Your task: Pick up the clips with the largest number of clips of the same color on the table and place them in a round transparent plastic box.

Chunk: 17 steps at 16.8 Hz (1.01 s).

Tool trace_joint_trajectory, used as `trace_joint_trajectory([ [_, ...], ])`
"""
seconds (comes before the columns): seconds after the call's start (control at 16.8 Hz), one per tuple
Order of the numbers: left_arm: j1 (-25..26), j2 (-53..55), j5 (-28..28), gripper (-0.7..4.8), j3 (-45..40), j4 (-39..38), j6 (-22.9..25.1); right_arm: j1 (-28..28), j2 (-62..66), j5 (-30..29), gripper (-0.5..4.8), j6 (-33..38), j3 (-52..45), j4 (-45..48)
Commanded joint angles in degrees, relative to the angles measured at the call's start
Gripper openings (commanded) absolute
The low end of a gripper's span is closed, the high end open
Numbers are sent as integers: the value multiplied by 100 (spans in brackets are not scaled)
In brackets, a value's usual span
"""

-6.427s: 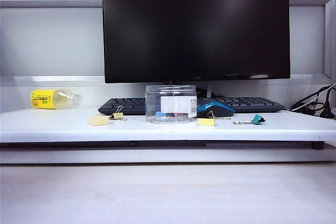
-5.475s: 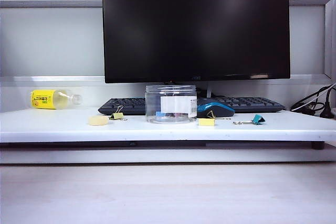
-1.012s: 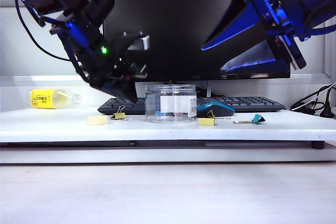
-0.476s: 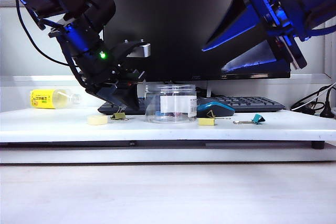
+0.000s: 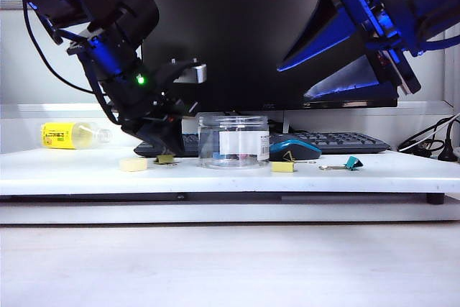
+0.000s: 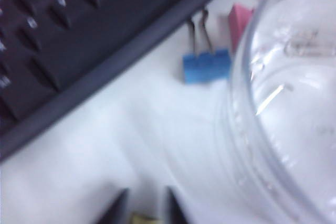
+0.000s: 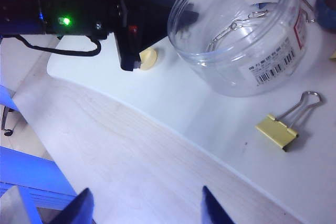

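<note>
White desk shelf [image 5: 86,174] runs across the middle of the exterior view, with a wooden surface in front of it and a pale wall behind. A black monitor [image 5: 267,34] fills the upper centre, and a black keyboard [image 5: 338,141] lies below it at the back of the shelf.

The left arm comes in from the upper left of the frame. Its left gripper [image 5: 169,150] is down at the shelf, just left of the round transparent plastic box [image 5: 231,141]. The right arm enters from the upper right, and the right gripper [image 5: 293,80] hangs high in front of the screen. Its blue fingers are part open with nothing between them.

The box stands upright at the centre of the shelf with its white label facing forward. A yellow-labelled bottle [image 5: 72,135] lies on its side at the far left. A black and blue mouse [image 5: 295,149] sits just right of the box.

A pale-yellow disc [image 5: 134,165] lies left of the first pale-yellow binder clip [image 5: 166,158], which sits on the shelf under the left gripper. In the left wrist view that clip shows between the two dark fingertips [image 6: 118,211], which stand close on either side. Whether they press on it cannot be told.

The second pale-yellow binder clip [image 5: 282,167] lies in front of the mouse. A teal binder clip [image 5: 353,163] is farther right. A blue binder clip [image 6: 206,67] rests between the keyboard and the box.
</note>
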Motion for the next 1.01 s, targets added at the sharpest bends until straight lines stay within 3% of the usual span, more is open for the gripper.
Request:
trace_joint_trajectory([
  [0.06,-2,33,26,71,26,-26,13,4,-15,28,266,-39,33,103],
  [0.24,-2,35,42,45,26,-24,13,4,-13,31,266,-39,33,101],
  [0.3,-2,37,42,-9,26,-20,15,4,-15,31,266,-39,33,101],
  [0.83,13,-173,-131,-6,33,-61,13,4,-13,50,266,-44,31,98],
  [1.01,13,-640,-125,-6,273,-452,15,4,-13,229,266,-197,33,81],
])
